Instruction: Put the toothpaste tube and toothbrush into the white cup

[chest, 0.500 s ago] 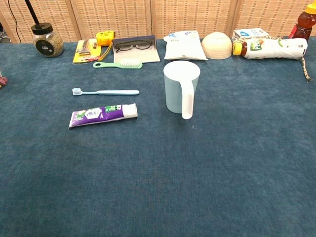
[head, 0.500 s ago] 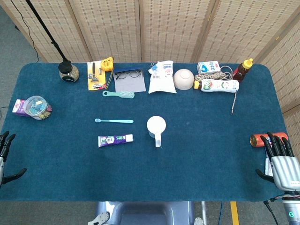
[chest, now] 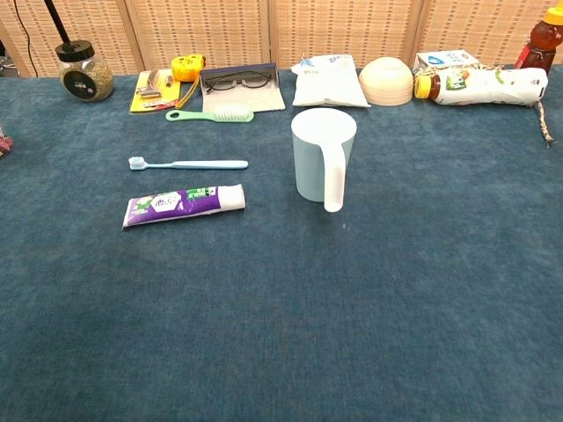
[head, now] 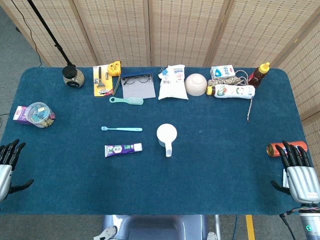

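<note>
The white cup (head: 166, 135) (chest: 323, 158) stands upright mid-table, its handle toward the front edge. A light blue toothbrush (head: 121, 129) (chest: 188, 163) lies flat to the cup's left. Just in front of the toothbrush lies the purple toothpaste tube (head: 123, 149) (chest: 183, 204), white cap toward the cup. My left hand (head: 7, 167) is at the table's left front edge, fingers spread, holding nothing. At the right front edge my right hand (head: 299, 172) is likewise spread and empty. Neither hand shows in the chest view.
Along the back edge lie a dark-lidded jar (head: 73, 76), razor pack (head: 102, 81), yellow tape measure (head: 115, 67), glasses (head: 136, 79), green brush (head: 127, 100), white pouch (head: 173, 82), bowl (head: 196, 84), bottles (head: 234, 91) and rope. A candy jar (head: 38, 114) sits left; an orange object (head: 280, 148) lies by my right hand.
My left hand has shifted a little to the right, onto the table's edge. My right hand has barely moved. The objects have not moved.
</note>
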Robot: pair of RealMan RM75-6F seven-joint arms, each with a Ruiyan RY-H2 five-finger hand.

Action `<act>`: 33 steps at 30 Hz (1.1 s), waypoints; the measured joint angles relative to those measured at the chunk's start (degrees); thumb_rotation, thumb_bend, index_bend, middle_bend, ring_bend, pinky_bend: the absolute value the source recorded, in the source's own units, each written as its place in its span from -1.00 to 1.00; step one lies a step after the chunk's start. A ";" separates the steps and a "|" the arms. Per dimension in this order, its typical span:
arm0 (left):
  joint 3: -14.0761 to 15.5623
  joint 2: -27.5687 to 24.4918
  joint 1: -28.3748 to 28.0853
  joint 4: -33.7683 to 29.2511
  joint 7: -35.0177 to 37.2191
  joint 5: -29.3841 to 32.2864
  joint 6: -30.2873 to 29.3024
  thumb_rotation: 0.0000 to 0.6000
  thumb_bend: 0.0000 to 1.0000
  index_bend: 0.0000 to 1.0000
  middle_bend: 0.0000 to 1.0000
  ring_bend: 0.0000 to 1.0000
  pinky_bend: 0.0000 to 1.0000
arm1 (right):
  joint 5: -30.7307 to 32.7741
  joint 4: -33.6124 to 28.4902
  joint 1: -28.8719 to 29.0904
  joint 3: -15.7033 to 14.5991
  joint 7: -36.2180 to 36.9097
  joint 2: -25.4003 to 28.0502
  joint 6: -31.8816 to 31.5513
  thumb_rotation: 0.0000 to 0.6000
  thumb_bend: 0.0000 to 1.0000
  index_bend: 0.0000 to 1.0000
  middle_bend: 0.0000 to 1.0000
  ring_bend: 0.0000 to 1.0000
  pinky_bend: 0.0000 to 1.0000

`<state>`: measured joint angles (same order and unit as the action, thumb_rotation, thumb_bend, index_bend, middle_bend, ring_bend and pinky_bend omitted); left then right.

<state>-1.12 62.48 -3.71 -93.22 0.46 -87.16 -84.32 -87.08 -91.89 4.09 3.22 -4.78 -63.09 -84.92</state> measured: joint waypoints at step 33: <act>-10.17 20.00 -25.71 1.53 -20.90 14.28 24.16 1.00 -1.00 -0.99 -0.86 -0.87 -0.75 | 0.02 0.08 0.45 -0.06 4.43 1.11 0.88 1.00 -1.00 -1.00 -1.00 -1.00 -1.00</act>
<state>-11.28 82.48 -29.42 -91.68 -20.44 -72.88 -60.17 -87.05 -91.81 4.54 3.16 -0.35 -61.98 -84.04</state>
